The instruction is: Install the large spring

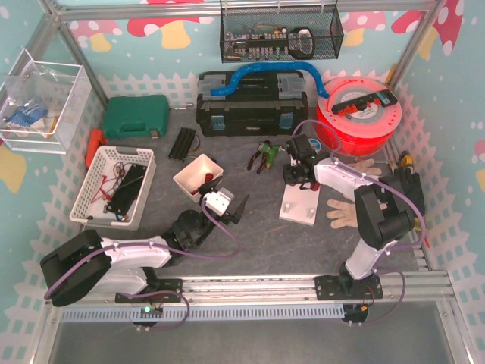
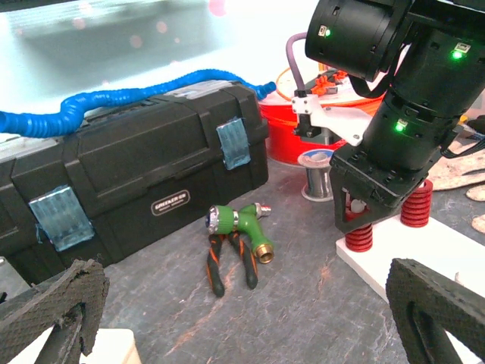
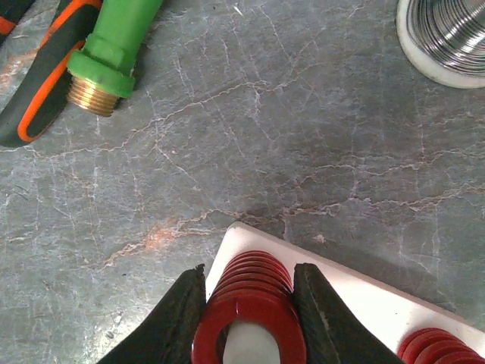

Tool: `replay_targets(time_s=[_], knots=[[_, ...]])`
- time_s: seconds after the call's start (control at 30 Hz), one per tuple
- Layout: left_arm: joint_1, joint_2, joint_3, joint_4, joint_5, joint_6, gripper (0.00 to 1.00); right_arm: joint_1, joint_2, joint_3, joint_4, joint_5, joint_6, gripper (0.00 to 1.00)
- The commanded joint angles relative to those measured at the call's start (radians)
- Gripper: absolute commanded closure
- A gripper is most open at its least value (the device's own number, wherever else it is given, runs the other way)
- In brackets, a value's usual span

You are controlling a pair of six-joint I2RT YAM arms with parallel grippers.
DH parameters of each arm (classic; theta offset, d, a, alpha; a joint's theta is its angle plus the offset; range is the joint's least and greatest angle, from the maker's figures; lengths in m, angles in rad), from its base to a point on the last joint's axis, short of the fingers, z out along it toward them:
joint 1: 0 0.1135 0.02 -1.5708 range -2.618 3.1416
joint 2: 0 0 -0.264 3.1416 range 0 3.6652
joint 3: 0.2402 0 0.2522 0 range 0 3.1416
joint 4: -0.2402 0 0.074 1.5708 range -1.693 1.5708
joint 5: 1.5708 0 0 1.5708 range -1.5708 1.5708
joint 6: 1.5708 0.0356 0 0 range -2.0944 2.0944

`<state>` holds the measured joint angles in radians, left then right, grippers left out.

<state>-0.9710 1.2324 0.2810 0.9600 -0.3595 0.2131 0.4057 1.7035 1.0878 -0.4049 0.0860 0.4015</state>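
Idling nearest, the left gripper [image 1: 232, 206] hangs with jaws apart, well off the job. Beyond it, the right gripper [image 3: 248, 282] releases the large spring [image 2: 359, 238], axis upright, on the white plate [image 2: 424, 254] corner. Seating underneath is probably complete, though that's hidden.

The right wrist view's bottom edge cuts off the spring [image 3: 248, 315] and a second spring [image 3: 443, 347], its top corner crops the solder spool [image 3: 447, 34], and what lies in the basket [image 1: 227, 47] is too small to tell.

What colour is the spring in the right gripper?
Red; the spring shows best in the right wrist view.
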Motion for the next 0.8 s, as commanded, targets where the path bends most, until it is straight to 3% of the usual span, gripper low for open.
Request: replay_targets(time_s=[0.0, 0.2, 0.43, 0.6, 0.77], knots=[[-0.006, 0.004, 0.004, -0.001, 0.001, 0.016, 0.01, -0.004, 0.013, 0.03, 0.013, 0.042, 0.033, 0.7], [-0.006, -0.016, 0.006, -0.008, -0.033, 0.003, 0.01, -0.004, -0.07, 0.041, -0.027, 0.064, 0.027, 0.33], [0.058, -0.056, 0.096, -0.23, -0.156, -0.169, 0.01, -0.002, -0.309, -0.033, 0.004, 0.02, 0.005, 0.16], [0.305, -0.079, 0.246, -0.581, 0.018, -0.484, 0.01, 0.001, -0.479, -0.215, 0.193, -0.12, 0.031, 0.01], [0.432, -0.047, 0.354, -0.78, 0.108, -0.474, 0.01, 0.001, -0.558, -0.38, 0.35, -0.158, 0.032, 0.01]])
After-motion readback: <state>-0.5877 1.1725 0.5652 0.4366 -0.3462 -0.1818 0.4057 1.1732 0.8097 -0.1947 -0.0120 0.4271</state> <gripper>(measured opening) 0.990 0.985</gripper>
